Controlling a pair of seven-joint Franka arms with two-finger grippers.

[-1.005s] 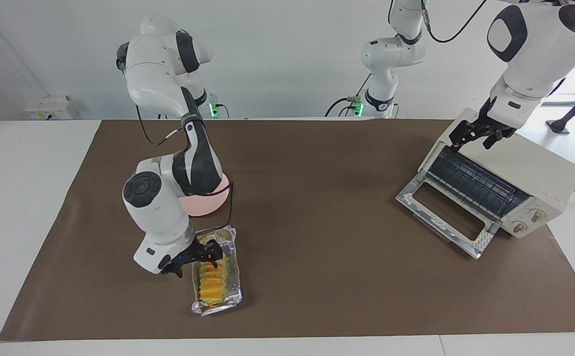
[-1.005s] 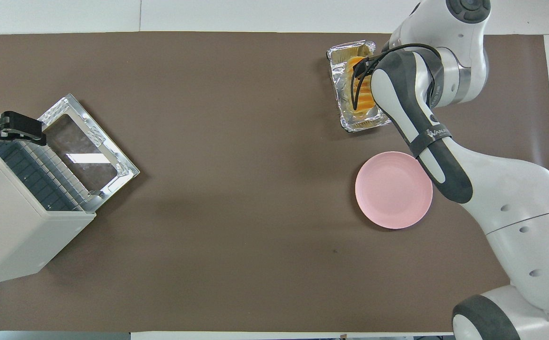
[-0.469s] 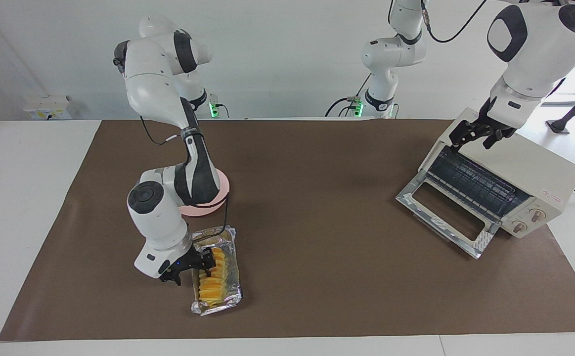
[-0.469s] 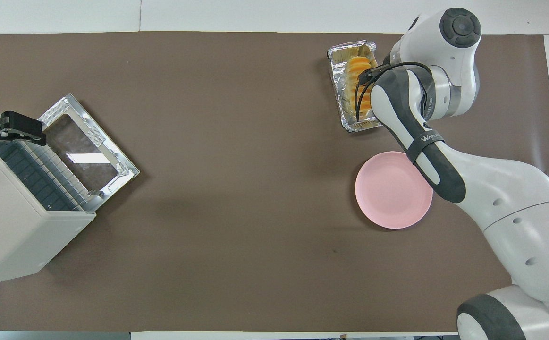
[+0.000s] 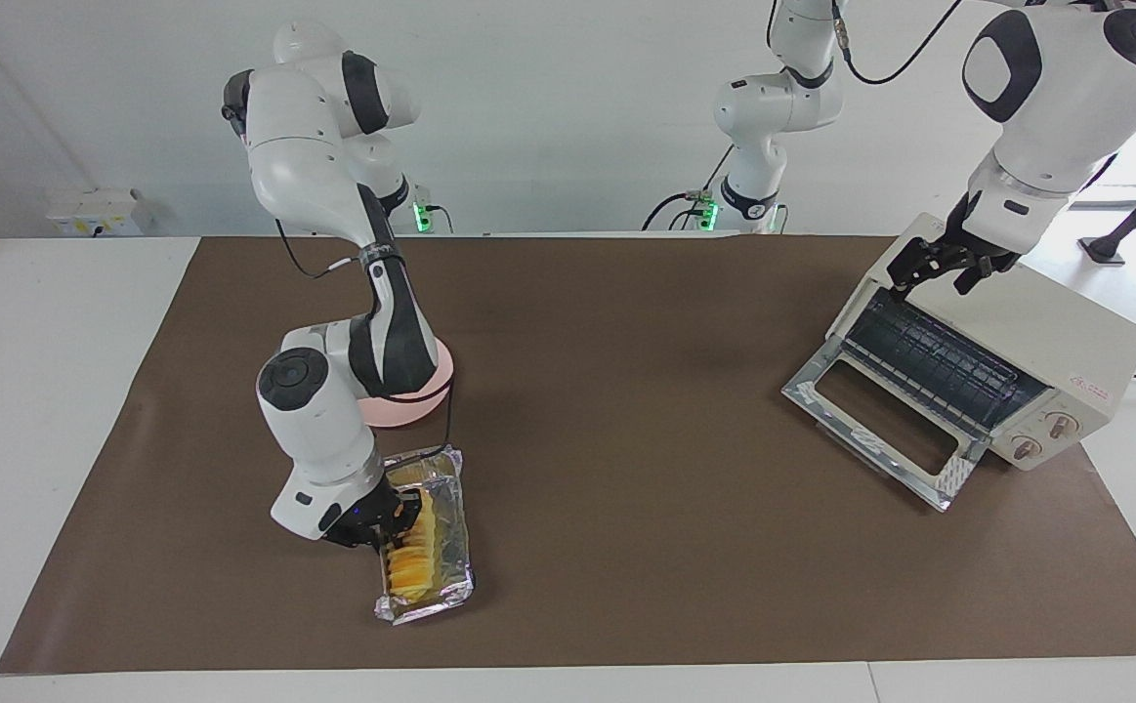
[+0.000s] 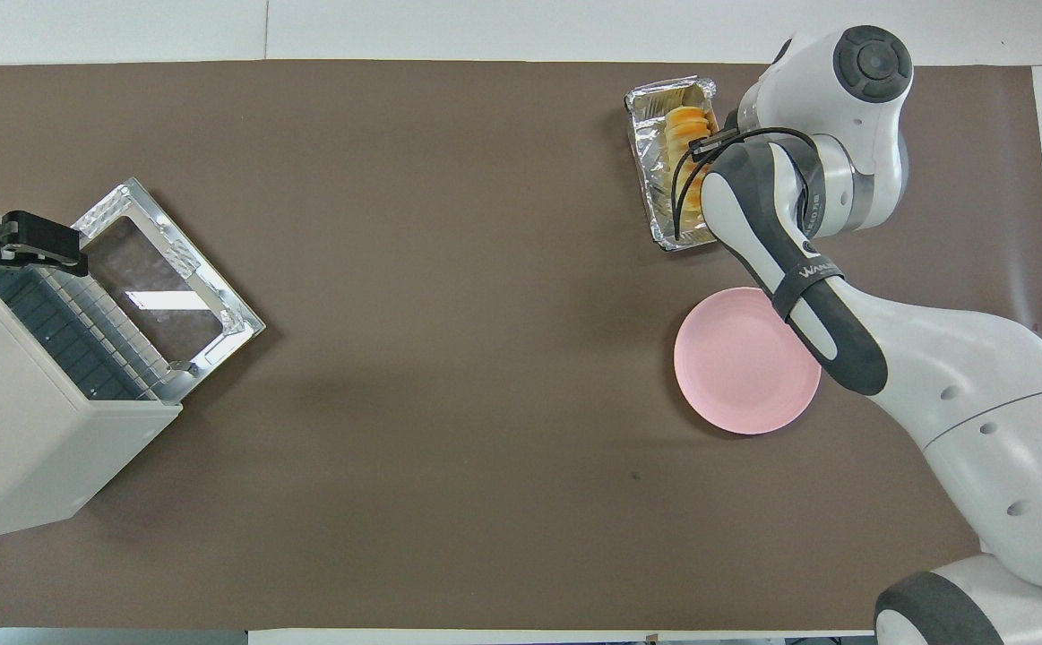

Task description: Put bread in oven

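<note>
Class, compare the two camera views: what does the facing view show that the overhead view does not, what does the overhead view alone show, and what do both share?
Only the facing view shows the oven's two knobs. Only the overhead view shows the whole pink plate, which the right arm partly covers in the facing view. Both show the foil tray, the open oven door and the left gripper over the oven.

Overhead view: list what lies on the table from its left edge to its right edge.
Oven with its door dropped open, left hand over its top edge → foil tray holding the bread, right hand at its right rim, partly hidden by its arm → pink plate.
</note>
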